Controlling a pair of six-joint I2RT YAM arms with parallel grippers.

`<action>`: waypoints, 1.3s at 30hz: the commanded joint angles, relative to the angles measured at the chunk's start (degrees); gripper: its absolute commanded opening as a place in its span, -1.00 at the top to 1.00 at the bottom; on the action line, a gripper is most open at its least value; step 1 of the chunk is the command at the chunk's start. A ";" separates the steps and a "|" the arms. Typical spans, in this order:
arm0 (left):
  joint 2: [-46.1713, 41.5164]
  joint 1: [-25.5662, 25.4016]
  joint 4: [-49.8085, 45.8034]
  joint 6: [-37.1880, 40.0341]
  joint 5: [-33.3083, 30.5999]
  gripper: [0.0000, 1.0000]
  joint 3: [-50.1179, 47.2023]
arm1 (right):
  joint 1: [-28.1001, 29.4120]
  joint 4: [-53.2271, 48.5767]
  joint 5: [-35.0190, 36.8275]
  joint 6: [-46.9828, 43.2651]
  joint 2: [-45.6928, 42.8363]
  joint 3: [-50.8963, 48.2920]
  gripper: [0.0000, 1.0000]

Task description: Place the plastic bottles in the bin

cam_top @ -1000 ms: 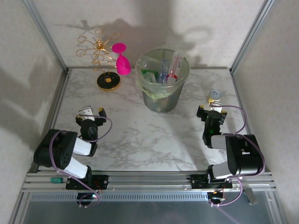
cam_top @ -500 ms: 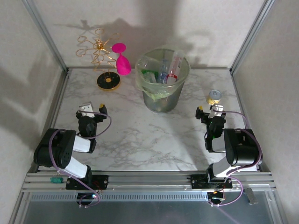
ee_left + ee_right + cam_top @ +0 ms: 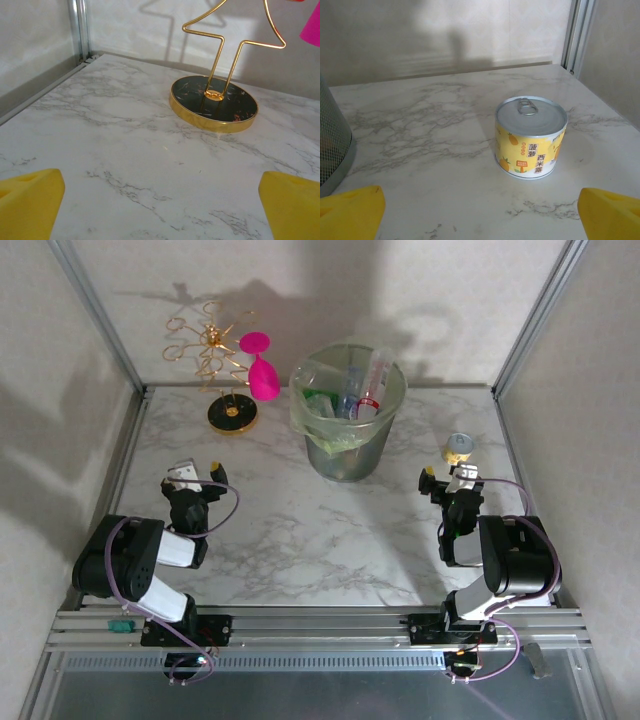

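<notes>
The bin (image 3: pixel 348 445), a round translucent basket lined with a pale green bag, stands at the back middle of the table. Its meshed wall (image 3: pixel 331 137) shows at the left edge of the right wrist view. Several plastic bottles (image 3: pixel 352 390) stick up inside it, clear with coloured labels. My left gripper (image 3: pixel 198 477) hovers near the left front, open, its yellow fingertips (image 3: pixel 30 200) wide apart over bare marble. My right gripper (image 3: pixel 449 478) sits near the right front, also open, with nothing between its fingertips (image 3: pixel 612 212).
A short metal can (image 3: pixel 531 137) with a yellow label stands just beyond my right gripper, seen from above as can (image 3: pixel 459 447). At the back left are a gold wire stand (image 3: pixel 222 370) on a round base (image 3: pixel 214 103) and a pink goblet (image 3: pixel 261 368).
Both arms shifted slightly and settled over the first half second: the left gripper moved a little farther out and the right gripper a little to the left. Both stayed open.
</notes>
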 commanded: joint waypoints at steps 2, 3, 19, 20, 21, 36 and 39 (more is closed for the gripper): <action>0.05 -0.30 1.91 -0.71 -1.39 -0.99 0.14 | -0.09 2.73 -0.70 -0.72 0.06 0.05 -0.98; 0.09 -0.30 1.91 -0.70 -1.43 -0.99 0.05 | -0.10 2.71 -0.70 -0.72 0.06 0.02 -0.98; 0.10 -0.30 1.92 -0.71 -1.36 -0.99 0.07 | -0.07 2.70 -0.67 -0.71 0.06 -0.02 -0.98; 0.10 -0.28 1.91 -0.71 -1.39 -0.99 0.11 | -0.12 2.74 -0.74 -0.72 0.07 0.04 -0.98; 0.09 -0.27 1.92 -0.71 -1.39 -0.99 0.04 | -0.12 2.70 -0.73 -0.72 0.03 0.01 -0.98; 0.09 0.16 1.11 -0.27 1.34 -0.99 0.45 | -0.05 2.70 -0.72 -0.72 0.10 0.00 -0.98; 0.04 0.14 0.99 -0.19 1.34 -0.99 0.46 | -0.05 2.75 -0.76 -0.72 0.10 0.00 -0.98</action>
